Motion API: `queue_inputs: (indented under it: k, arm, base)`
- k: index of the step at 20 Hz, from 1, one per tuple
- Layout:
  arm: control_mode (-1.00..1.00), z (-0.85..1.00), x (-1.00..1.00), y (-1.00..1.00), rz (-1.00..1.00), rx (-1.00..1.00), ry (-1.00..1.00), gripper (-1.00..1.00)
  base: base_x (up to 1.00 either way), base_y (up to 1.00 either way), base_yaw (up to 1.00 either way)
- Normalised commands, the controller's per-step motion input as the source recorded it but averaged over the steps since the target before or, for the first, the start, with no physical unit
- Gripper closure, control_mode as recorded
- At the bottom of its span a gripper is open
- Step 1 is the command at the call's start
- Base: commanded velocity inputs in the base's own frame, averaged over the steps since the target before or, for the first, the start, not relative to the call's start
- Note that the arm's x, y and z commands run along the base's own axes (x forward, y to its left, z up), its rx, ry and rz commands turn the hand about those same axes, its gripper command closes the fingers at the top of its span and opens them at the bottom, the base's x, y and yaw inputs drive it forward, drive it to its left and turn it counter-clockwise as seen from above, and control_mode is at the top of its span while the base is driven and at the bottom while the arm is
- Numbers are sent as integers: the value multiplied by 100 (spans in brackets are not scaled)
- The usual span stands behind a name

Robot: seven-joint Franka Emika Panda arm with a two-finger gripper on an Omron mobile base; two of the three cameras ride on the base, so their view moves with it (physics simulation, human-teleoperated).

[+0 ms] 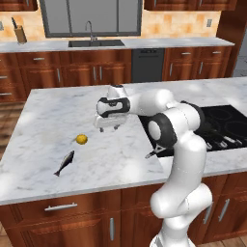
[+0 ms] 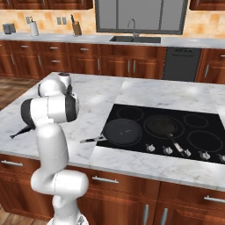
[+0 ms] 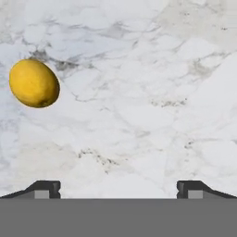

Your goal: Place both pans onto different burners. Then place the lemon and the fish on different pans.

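Two black pans sit on the black cooktop: one pan at its front left with its handle over the counter, the other pan on the middle burner. Free burners show as grey rings. The yellow lemon lies on the marble counter, with the dark fish just in front of it. My gripper hangs open above the counter, right of the lemon. In the hand view the lemon is at the upper left, outside the open gripper.
The marble island counter spreads wide around the lemon and fish. Silver knobs line the cooktop's front edge. A back counter with a sink and a knife block stands far behind.
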Motion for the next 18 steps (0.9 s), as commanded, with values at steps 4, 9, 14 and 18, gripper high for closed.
queue_inputs:
  k: [4, 9, 14, 18]
  arm:
    - [-100, -7, 0, 73, 14, -10, 0, -100]
    - [-100, -9, 0, 68, 12, -6, -3, -100]
    - [-100, -1, 1, 43, 9, -1, -3, -100]
    - [-100, -9, 3, 33, 5, 0, 0, -100]
  base:
    - [0, 0, 0]
    - [0, 0, 0]
    - [0, 0, 0]
    - [0, 0, 0]
